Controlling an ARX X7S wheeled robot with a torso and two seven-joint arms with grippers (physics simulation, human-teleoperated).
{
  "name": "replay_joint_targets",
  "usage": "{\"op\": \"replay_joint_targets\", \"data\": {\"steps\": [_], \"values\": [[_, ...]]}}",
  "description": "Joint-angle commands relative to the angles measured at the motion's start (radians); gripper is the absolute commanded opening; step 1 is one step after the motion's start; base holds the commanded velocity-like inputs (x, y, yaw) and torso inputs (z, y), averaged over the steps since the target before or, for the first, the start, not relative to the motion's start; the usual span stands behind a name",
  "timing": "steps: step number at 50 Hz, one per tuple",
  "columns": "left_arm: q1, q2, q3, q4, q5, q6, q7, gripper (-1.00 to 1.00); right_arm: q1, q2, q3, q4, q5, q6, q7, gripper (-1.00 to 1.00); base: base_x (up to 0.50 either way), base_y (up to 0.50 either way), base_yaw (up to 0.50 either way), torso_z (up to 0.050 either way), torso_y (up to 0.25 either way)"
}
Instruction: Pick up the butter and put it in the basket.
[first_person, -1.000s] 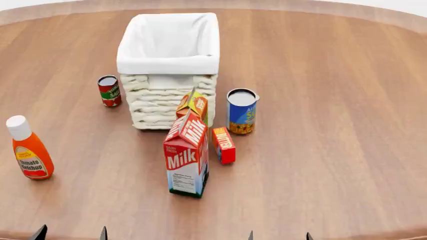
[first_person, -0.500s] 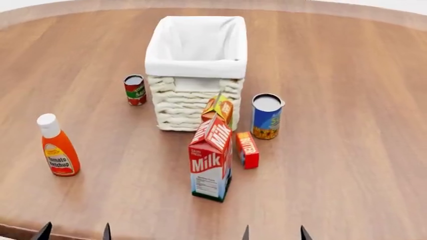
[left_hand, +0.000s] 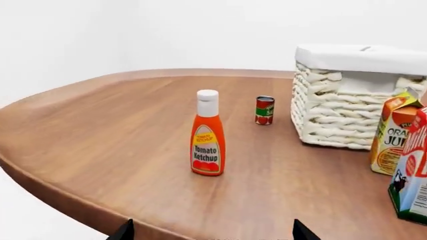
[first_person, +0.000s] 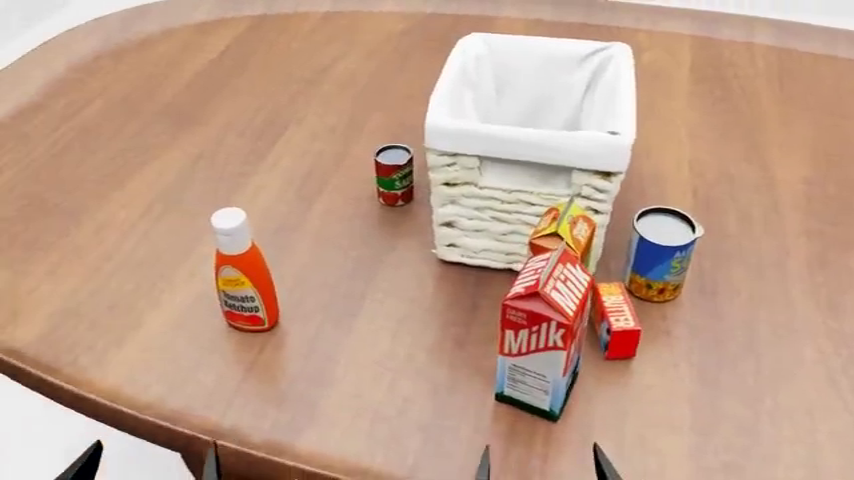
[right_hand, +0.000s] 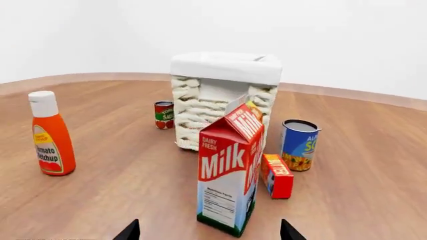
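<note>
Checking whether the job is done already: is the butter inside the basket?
No, the butter stands on the table beside the milk carton, in front of the basket.

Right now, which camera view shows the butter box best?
The right wrist view shows the butter best: it stands large and unblocked beside the milk carton, with its lettering in sight. The head view also shows it whole, but smaller and from above. The left wrist view does not show it at all.
</note>
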Motion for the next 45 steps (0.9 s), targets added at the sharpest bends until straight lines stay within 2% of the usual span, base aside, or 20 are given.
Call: {"op": "replay_joint_targets", "data": {"steps": [1, 14, 16, 17, 19, 45], "values": [[0.0, -0.011, 0.019, 0.004, -0.013, 0.001, -0.014, 1.0, 0.014, 0.012, -0.027, 0.005, 0.007, 0.014, 0.008, 1.0, 0.0, 0.0, 0.5, 0.0, 0.0], [-0.011, -0.021, 0.038, -0.011, -0.024, 0.008, -0.022, 1.0, 0.03, 0.018, -0.043, 0.004, -0.002, 0.032, 0.047, 1.0, 0.0, 0.0, 0.5, 0.0, 0.0], [-0.014, -0.023, 0.041, -0.012, -0.026, 0.005, -0.024, 1.0, 0.035, 0.023, -0.049, -0.004, 0.016, 0.032, 0.022, 1.0, 0.0, 0.0, 0.19, 0.0, 0.0], [-0.015, -0.024, 0.041, -0.01, -0.027, 0.003, -0.025, 1.0, 0.023, 0.03, -0.062, -0.026, -0.002, -0.02, 0.021, 1.0, 0.0, 0.0, 0.0, 0.0, 0.0], [-0.015, -0.026, 0.044, -0.008, -0.029, 0.001, -0.027, 1.0, 0.027, 0.034, -0.074, -0.046, 0.002, 0.013, 0.01, 1.0, 0.0, 0.0, 0.0, 0.0, 0.0], [0.009, -0.059, 0.049, 0.086, -0.083, -0.048, -0.04, 1.0, -0.016, 0.062, -0.092, -0.14, -0.015, 0.069, 0.067, 1.0, 0.16, -0.47, 0.0, 0.0, 0.0]]}}
